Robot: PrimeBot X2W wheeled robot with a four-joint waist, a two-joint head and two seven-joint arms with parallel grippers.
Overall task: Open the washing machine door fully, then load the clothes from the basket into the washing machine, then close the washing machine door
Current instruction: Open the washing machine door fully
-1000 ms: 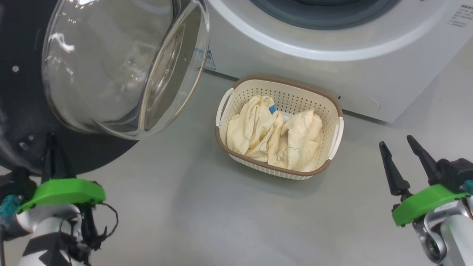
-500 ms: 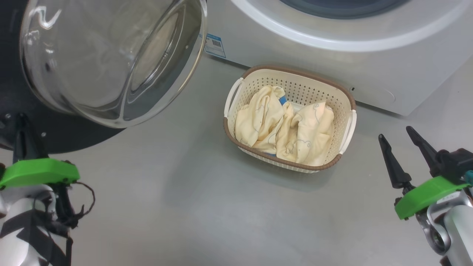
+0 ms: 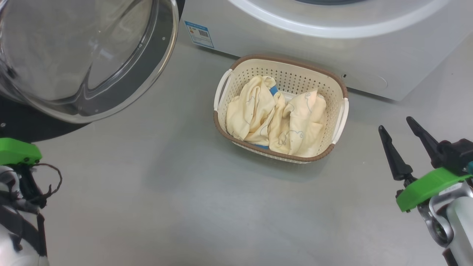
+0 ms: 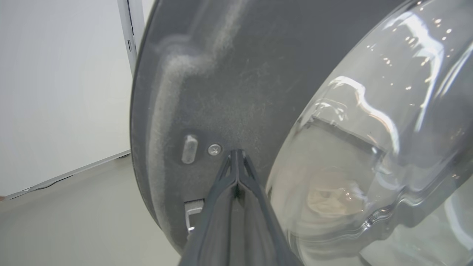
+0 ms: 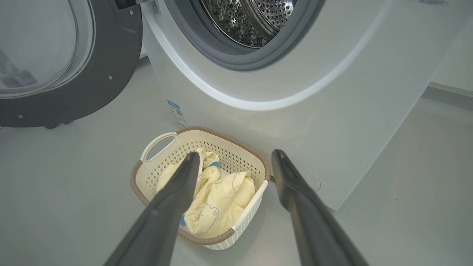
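One washing machine [image 3: 295,55], one basket [image 3: 295,79], two grippers, that's the whole setup. The washing machine door [image 3: 74,55] is swung wide open, hanging off to the left of the white front. It's a big clear glass bowl bulging out of a dark ring, and a few small screws dot that ring. In the right wrist view the mouth of the machine is exposed: one grey gasket [image 5: 207,48] around one perforated steel drum [image 5: 255,18]. One blue sticker [image 3: 198,34] sits on the lower front corner.

The basket stands on the grey floor [image 3: 147,203] just in front of the machine, close to its base. It's cream plastic with holey sides and a brown rim, with two white handles, one per short side. The clothes [image 3: 295,125] are inside it: I count two crumpled pale yellow bundles with thin line drawings (a little bear on one), though I can't swear they're separate garments. One small blue piece [image 3: 274,90] pokes out between them at the back.

The left gripper [image 4: 236,153] has its two fingers pinched together on nothing, tips right up by the door's dark inner face beside one screw. I can't tell if they actually touch it. The right gripper [image 3: 395,123] hangs spread apart and empty, to the right of the basket and well clear of it.
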